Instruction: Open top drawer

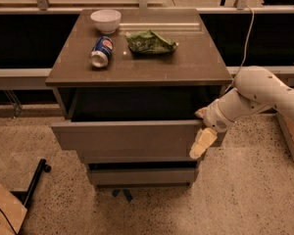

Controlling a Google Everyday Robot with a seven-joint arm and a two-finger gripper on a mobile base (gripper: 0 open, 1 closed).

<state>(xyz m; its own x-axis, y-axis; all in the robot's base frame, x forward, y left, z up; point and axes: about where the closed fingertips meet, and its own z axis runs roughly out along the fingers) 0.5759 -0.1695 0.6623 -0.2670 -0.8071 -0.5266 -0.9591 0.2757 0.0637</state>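
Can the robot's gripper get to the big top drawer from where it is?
Probably yes. The gripper sits at the right end of the top drawer, with nothing between them. The can, bowl and green bag are up on the tabletop, out of the way.

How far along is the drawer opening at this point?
Mostly done: the top drawer stands pulled out from under the tabletop, its dark inside showing. In hand: the gripper sits at the drawer front's right end. Left: perhaps more pull, then letting go; full travel cannot be judged.
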